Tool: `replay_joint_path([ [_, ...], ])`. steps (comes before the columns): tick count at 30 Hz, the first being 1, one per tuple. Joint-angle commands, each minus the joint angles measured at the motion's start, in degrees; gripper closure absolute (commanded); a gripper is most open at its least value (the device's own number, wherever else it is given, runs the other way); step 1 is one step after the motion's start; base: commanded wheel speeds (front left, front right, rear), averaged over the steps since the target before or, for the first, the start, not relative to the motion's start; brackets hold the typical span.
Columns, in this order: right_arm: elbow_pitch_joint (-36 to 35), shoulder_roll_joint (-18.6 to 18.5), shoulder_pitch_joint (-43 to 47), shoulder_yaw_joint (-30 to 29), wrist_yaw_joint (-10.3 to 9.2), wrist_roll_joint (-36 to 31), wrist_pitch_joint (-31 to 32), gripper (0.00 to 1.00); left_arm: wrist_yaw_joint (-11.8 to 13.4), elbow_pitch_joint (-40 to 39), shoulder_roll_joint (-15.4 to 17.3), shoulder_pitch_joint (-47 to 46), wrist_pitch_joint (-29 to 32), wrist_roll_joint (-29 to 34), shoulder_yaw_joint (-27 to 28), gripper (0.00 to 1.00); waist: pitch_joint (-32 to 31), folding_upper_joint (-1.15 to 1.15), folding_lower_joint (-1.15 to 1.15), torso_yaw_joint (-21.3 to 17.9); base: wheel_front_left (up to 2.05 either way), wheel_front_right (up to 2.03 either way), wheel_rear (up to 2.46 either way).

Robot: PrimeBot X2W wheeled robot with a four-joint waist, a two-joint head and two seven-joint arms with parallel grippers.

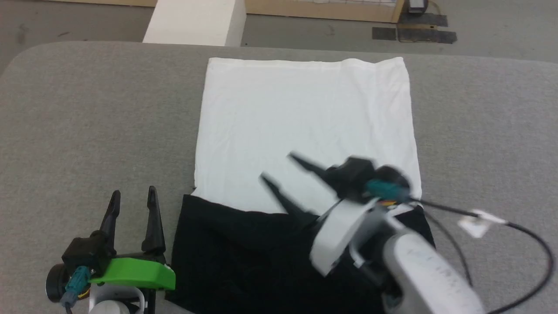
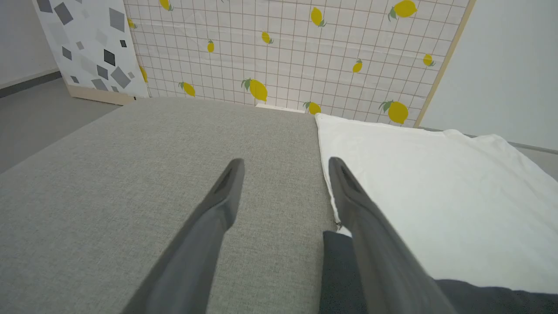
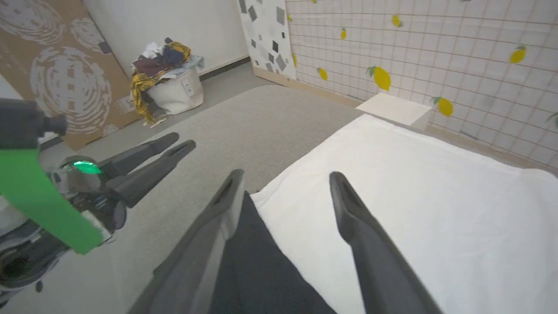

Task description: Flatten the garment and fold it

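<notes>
The garment (image 1: 305, 122) lies on the grey table, its white body spread flat toward the far edge and its black part spread across the near end. My right gripper (image 1: 279, 168) hovers over the line where black meets white, open, with nothing between its fingers. The right wrist view has the same white cloth (image 3: 414, 209) and black fabric (image 3: 257, 279) under the spread gripper (image 3: 283, 176). My left gripper (image 1: 133, 196) hovers open over the bare table just left of the black part. In the left wrist view the garment's white edge (image 2: 427, 183) runs beside the right finger (image 2: 348, 192).
The grey table (image 1: 87, 122) has free room on both sides of the garment. A white box (image 1: 196, 19) stands on the floor beyond the far edge. A laundry basket (image 3: 168, 83) heaped with clothes sits by the wall. A black cable (image 1: 514, 231) loops from my right wrist.
</notes>
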Motion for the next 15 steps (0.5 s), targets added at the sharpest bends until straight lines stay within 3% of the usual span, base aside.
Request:
replay_joint_path([
  [1, -1.9, 0.0, 0.8, -3.0, -0.08, -1.6, -1.7, 0.00, 0.1, -0.4, 0.4, -0.6, -0.3, 0.4, 0.1, 0.00, 0.5, 0.65, 0.00, -1.8, 0.00, 0.00, 0.00],
  [9, -12.2, 0.0, 6.6, -21.0, -0.08, -8.8, -7.0, 0.00, -1.0, -2.0, 5.7, -7.8, 1.7, 1.3, -1.2, 0.00, 6.4, 0.65, 0.00, -5.9, 0.00, 0.00, 0.00],
  [15, -15.0, 0.0, 9.7, -28.5, -0.08, -9.9, -8.4, 0.00, -2.0, -0.8, 12.8, -19.7, 11.3, -1.2, -3.0, 0.00, 12.5, 0.65, 0.00, -9.6, 0.00, 0.00, 0.00],
])
